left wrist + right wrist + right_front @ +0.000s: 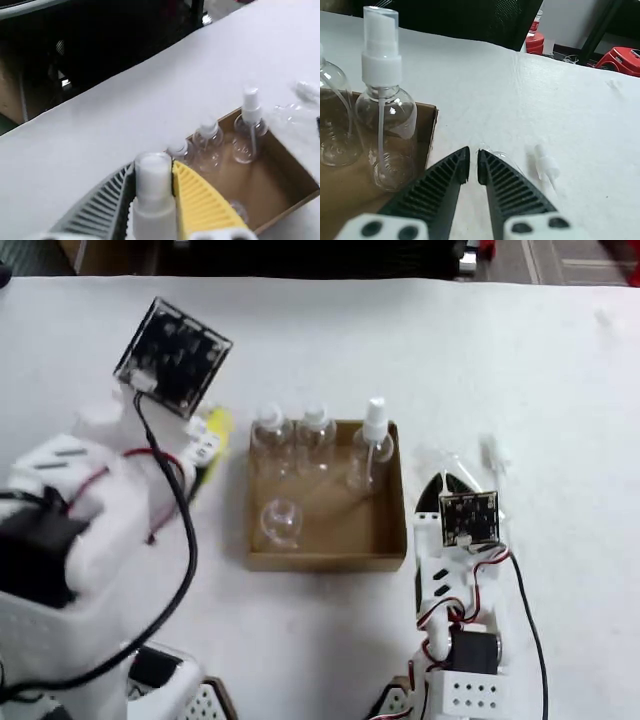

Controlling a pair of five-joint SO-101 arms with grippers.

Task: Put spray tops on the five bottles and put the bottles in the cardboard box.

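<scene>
A white plastic spray top point(152, 185), smooth and cylindrical, is pinched upright in the left gripper point(153, 166), between one grey and one yellow ribbed finger, held over the table to the left of the cardboard box point(325, 558). The box is shallow, brown and open-topped. Three clear round-shouldered bottles stand along its far wall: two short-necked ones point(270, 440) point(315, 438) side by side and a third point(371, 450) wearing a tall white sprayer with its thin dip tube showing through the plastic. A fourth bottle point(281, 522) shows as a clear dome in the near left corner (standing or lying, I cannot tell). To the right of the box, the right gripper point(473, 152) has its black ribbed fingers drawn to a narrow slit, holding nothing. Just past its tips lies a clear bottle point(497, 156), and near it a loose spray top point(545, 167) on the matte white table point(450, 350).
</scene>
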